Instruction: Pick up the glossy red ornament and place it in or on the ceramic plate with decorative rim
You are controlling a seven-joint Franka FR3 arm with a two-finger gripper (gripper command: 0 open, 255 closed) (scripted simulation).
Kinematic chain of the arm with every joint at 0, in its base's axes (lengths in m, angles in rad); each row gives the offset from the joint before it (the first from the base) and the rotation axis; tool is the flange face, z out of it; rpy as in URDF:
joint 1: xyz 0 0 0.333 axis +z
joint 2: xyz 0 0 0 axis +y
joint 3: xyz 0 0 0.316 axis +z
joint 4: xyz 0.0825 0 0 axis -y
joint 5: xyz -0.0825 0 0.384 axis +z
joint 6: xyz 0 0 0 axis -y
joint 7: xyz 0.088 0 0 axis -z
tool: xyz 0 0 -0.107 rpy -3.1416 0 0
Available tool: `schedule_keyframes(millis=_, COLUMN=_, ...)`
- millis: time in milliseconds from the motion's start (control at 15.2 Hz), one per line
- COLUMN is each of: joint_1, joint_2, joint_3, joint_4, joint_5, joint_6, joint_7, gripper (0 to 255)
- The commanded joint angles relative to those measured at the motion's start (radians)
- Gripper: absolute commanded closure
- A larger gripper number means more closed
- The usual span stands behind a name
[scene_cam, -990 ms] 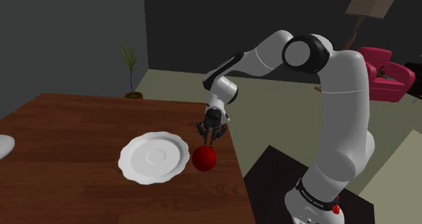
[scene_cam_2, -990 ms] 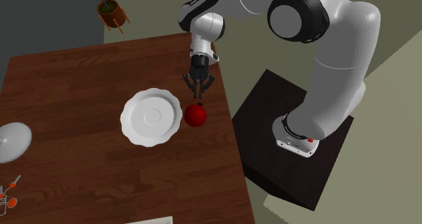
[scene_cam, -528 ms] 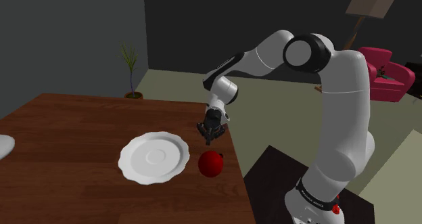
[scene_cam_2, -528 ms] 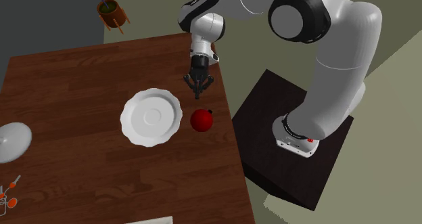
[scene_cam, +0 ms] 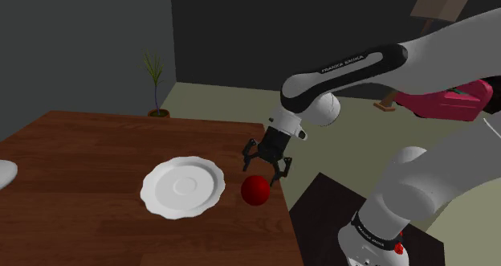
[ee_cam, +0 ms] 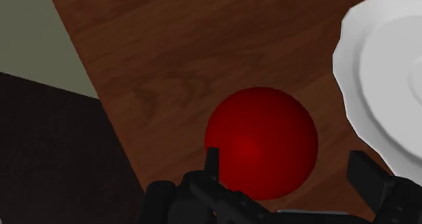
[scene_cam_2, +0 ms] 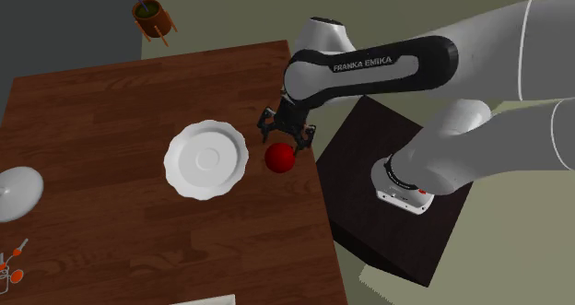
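Ornament (scene_cam: pixel 255 190): glossy red ball resting on the wooden table (scene_cam: pixel 80 156), just beside the white scalloped plate (scene_cam: pixel 152 196), on the side away from the plate's centre toward the table edge. Gripper (scene_cam: pixel 266 169) sits low over the ball with its fingers spread, straddling but not clasping it; the plate-side finger stands clear. Judged: lined up to close. The ball may roll.

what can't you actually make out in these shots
- Wrist view: the plate is cut off by the frame edge.
- Wrist view: the gripper covers part of the red ornament.
- Second exterior view: the small orange items are too small and cut off by the edge.
- Shoulder view: the white object is cut off by the edge.
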Motion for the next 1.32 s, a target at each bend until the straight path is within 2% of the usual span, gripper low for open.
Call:
schedule_keyframes(millis=0, joint_1=0.026, joint_2=-0.178, joint_3=0.119, joint_4=-0.109, joint_5=-0.002, joint_6=0.154, joint_7=0.17, gripper=0)
schedule_keyframes(millis=462, joint_1=0.06, joint_2=-0.037, joint_3=0.174, joint_4=-0.105, joint_5=0.104, joint_6=0.299, joint_7=0.108, gripper=0)
schedule_keyframes(millis=990, joint_1=0.06, joint_2=-0.037, joint_3=0.174, joint_4=-0.105, joint_5=0.104, joint_6=0.299, joint_7=0.108, gripper=0)
schedule_keyframes(millis=1056, joint_1=0.06, joint_2=-0.037, joint_3=0.175, joint_4=-0.104, joint_5=0.104, joint_6=0.299, joint_7=0.108, gripper=255)
schedule_keyframes(millis=1254, joint_1=0.06, joint_2=-0.039, joint_3=0.174, joint_4=-0.105, joint_5=0.104, joint_6=0.298, joint_7=0.109, gripper=255)
